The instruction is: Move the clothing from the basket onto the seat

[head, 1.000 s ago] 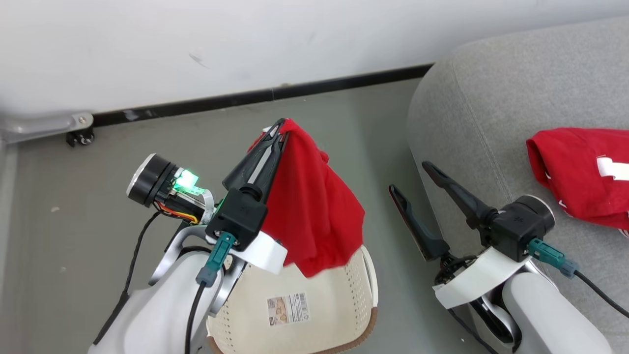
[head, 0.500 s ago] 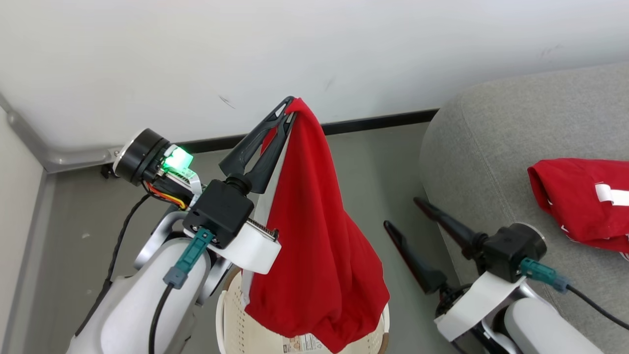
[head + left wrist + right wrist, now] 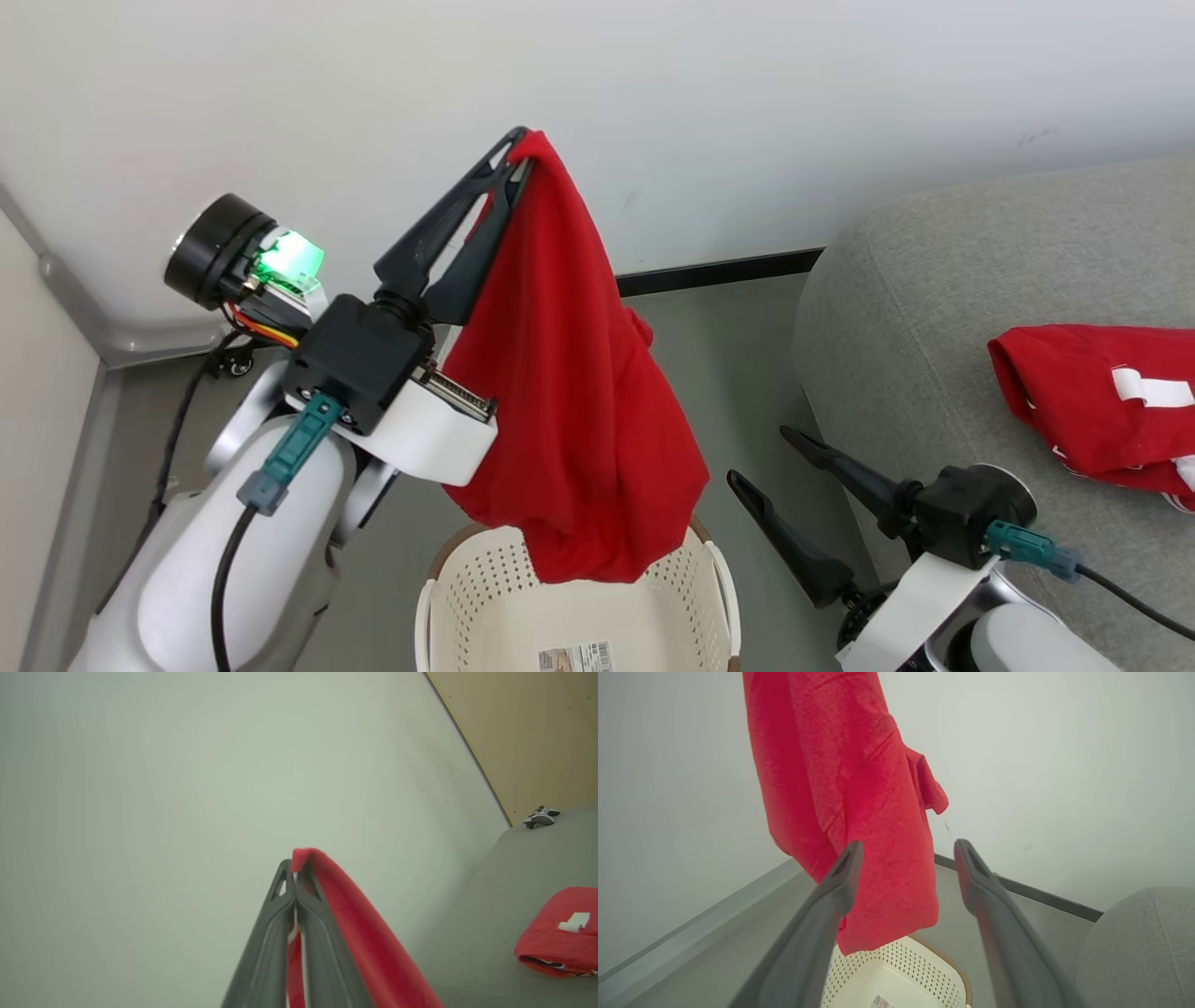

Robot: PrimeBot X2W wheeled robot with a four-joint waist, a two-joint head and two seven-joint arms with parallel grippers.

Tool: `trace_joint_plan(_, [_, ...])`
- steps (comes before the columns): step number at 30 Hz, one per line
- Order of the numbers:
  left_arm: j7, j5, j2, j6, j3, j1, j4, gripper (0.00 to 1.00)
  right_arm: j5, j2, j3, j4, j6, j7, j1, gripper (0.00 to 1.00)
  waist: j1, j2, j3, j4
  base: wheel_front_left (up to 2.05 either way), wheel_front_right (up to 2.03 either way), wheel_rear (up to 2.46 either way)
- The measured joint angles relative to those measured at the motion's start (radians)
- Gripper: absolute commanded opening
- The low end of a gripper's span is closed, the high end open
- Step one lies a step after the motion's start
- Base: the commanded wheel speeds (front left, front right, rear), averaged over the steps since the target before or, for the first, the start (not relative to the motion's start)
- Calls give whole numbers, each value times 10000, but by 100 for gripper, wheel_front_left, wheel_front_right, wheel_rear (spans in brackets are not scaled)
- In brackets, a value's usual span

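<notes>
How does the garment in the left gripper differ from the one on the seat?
The held garment hangs full length from the shut left gripper over the basket; the seat garment lies bunched on the seat. The held one shows plain red; the seat one shows white markings. Both are red fabric.

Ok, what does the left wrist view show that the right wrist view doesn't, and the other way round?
Left wrist view: the left hand shut on the tip of the hanging red garment, a second red garment with a white mark lying on the grey seat, and a tan panel. Right wrist view: the open right hand, the perforated cream basket below the garment's hem, the grey floor and black baseboard. Both: the hanging garment, the seat, the white wall.
</notes>
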Motion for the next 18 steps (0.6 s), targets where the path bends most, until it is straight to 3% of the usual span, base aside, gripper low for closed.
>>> trace_joint_plan(11, [211,-105,48,-284,15,-388,-146,0,548,-201,119,-288,0,188,4,100,1,0,47,-89,0,0,0])
trace_joint_plan(18, [226,-104,12,-437,-113,-661,-244,0,1151,-174,1012,-426,0,330,-32,100,0,0,27,-17,0,0,0])
